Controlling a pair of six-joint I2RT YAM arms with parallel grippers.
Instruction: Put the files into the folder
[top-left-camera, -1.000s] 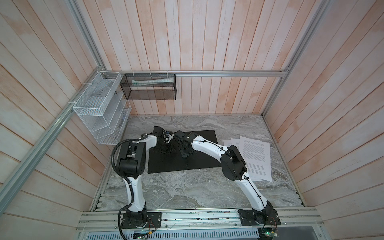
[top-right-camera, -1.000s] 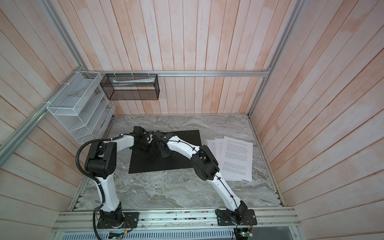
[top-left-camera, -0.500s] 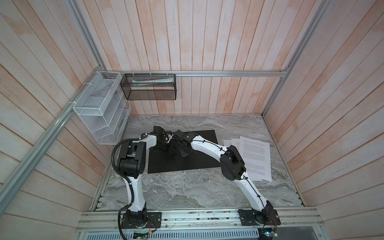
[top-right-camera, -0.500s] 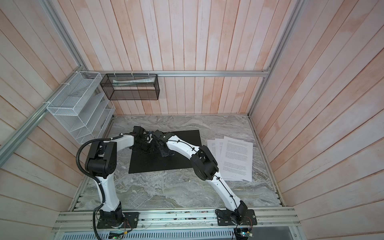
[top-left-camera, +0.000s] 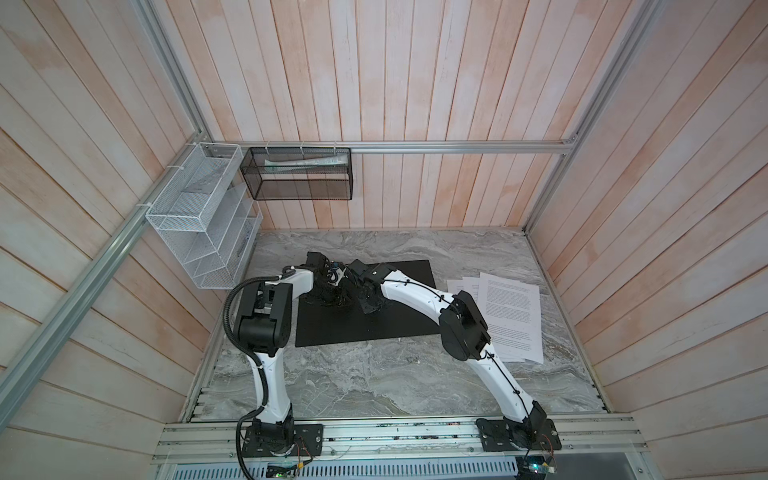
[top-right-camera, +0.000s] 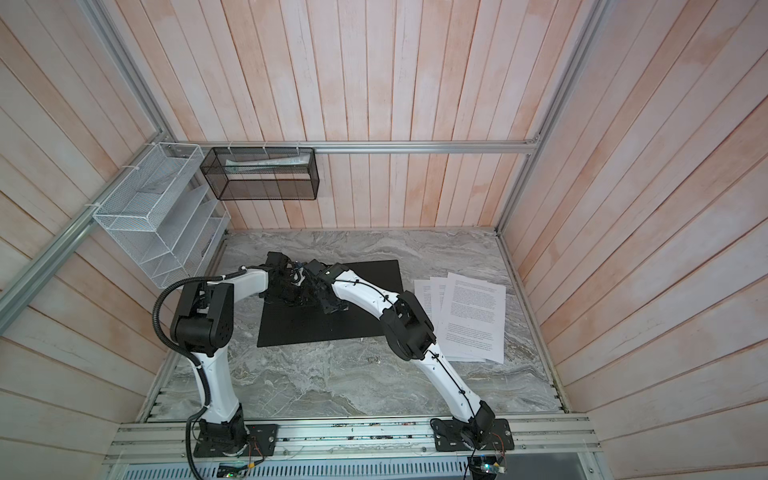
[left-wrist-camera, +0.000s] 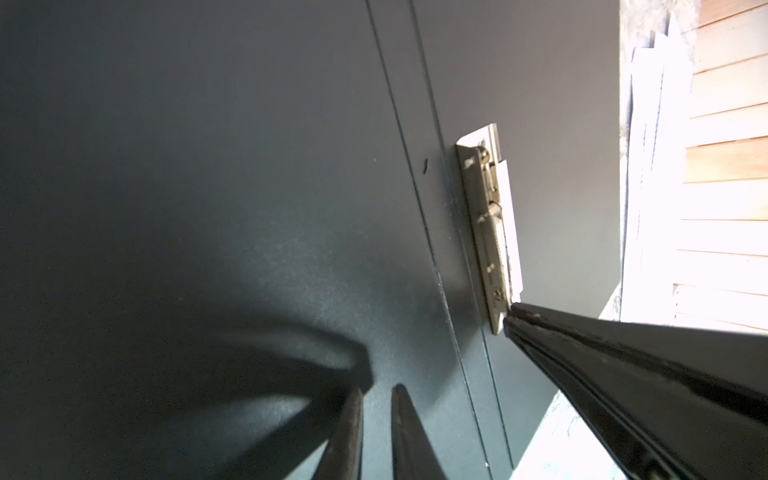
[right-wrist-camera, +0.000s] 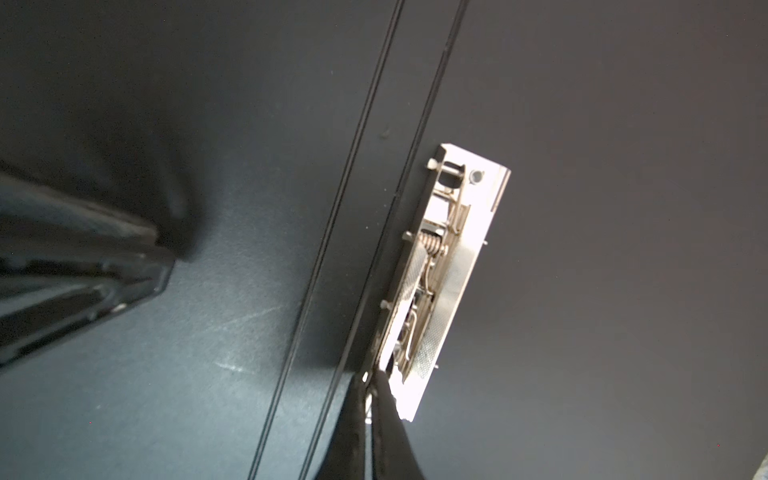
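The folder (top-left-camera: 374, 328) lies open on the marble table, black inside up, in both top views (top-right-camera: 332, 328). Its metal clip (right-wrist-camera: 449, 266) sits beside the spine creases. My right gripper (right-wrist-camera: 370, 376) is shut, its tips touching the near end of the clip (left-wrist-camera: 492, 232). Whether it pinches a thin part of the clip I cannot tell. My left gripper (left-wrist-camera: 378, 388) is slightly open, empty, tips down on the folder's left panel, close beside the right one (top-left-camera: 370, 307). The files (top-left-camera: 509, 307) lie fanned out on the table right of the folder (top-right-camera: 473, 316), untouched.
A white wire mesh organizer (top-left-camera: 203, 216) hangs on the left wall. A black mesh basket (top-left-camera: 299, 178) with papers inside hangs on the back wall. Wooden walls close in three sides. The right arm's elbow (top-left-camera: 461, 328) hangs over the folder's right edge.
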